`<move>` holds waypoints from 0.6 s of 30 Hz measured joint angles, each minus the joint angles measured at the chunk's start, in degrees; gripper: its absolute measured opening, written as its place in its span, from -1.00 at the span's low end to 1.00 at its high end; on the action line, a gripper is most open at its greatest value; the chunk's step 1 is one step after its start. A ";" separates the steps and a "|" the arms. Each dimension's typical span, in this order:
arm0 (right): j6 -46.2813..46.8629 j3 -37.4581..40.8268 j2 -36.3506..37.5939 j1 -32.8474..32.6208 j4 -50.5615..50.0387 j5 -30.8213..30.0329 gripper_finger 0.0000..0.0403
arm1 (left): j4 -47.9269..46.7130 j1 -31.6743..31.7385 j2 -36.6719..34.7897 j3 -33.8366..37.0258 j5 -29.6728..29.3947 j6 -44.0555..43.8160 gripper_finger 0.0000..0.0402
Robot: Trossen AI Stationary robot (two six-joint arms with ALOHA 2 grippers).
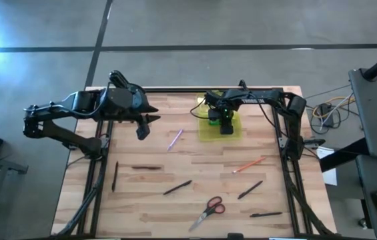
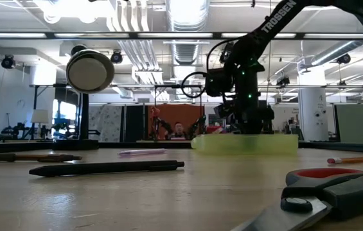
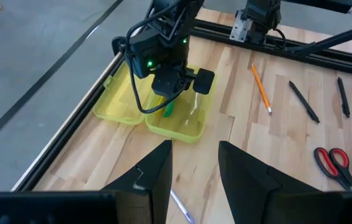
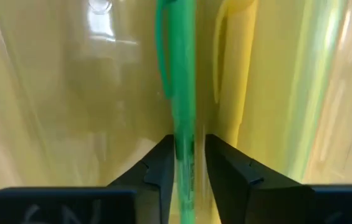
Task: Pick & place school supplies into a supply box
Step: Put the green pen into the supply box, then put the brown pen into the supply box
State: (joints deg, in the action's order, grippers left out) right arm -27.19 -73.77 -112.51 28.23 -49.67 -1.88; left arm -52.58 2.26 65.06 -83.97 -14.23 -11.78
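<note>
The right tool point(image 1: 225, 125) is down inside the open yellow-green box point(image 1: 209, 133), which lies at the far side of the wooden counter point(image 1: 141, 200), near the middle of the far edge. Its two fingers point(image 4: 157, 168) stand narrow around a green pen point(image 4: 182, 93) that lies along the bottom of the box; the fingers are at both sides of the pen, very near to it, but I cannot tell if they really press it. Just beside the green pen, a yellow pen point(image 4: 235, 81) lies in the box too, parallel to it. The lid point(image 3: 118, 102) of the box is folded open and lies flat next to the box.

The left tool point(image 1: 143, 128) waits above the far left part of the counter, and its fingers point(image 3: 154, 177) are apart with nothing between them.

The other supplies are spread on the counter. A pink-purple pen point(image 1: 175, 139) lies between the left tool and the box. An orange pencil point(image 1: 249, 164) lies toward the right side, nearer than the box. The red-handled scissors point(image 1: 208, 212) lie near the front edge, about in the middle. Several black pens lie apart from each other: one upright at the left point(image 1: 115, 176), one dark one beside it point(image 1: 146, 168), one in the middle point(image 1: 177, 188), one at the right point(image 1: 249, 190) and one near the front right corner point(image 1: 266, 215).
</note>
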 joint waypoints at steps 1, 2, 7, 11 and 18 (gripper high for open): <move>0.06 -0.01 0.00 -0.01 -0.12 -0.10 -0.54 | 0.00 0.00 0.00 0.01 0.01 -0.20 -0.43; 0.27 0.00 0.00 -0.03 -0.43 -0.16 -0.52 | 0.02 0.00 0.00 0.01 0.00 -0.32 -0.43; 2.40 0.03 1.11 -0.09 -1.79 -0.12 -0.46 | 0.02 0.00 0.00 0.01 0.01 -0.41 -0.43; 3.25 0.02 4.06 -0.15 -2.65 0.54 -0.45 | 0.02 0.00 0.00 0.01 0.00 -0.43 -0.43; 7.84 0.01 11.24 -0.62 -2.47 0.72 -0.50 | 0.02 0.00 0.00 0.01 0.00 -0.19 -0.43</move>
State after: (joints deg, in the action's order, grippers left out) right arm -19.35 -73.76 -101.27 27.60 -52.14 -1.16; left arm -52.56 2.26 65.06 -83.96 -14.23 -11.96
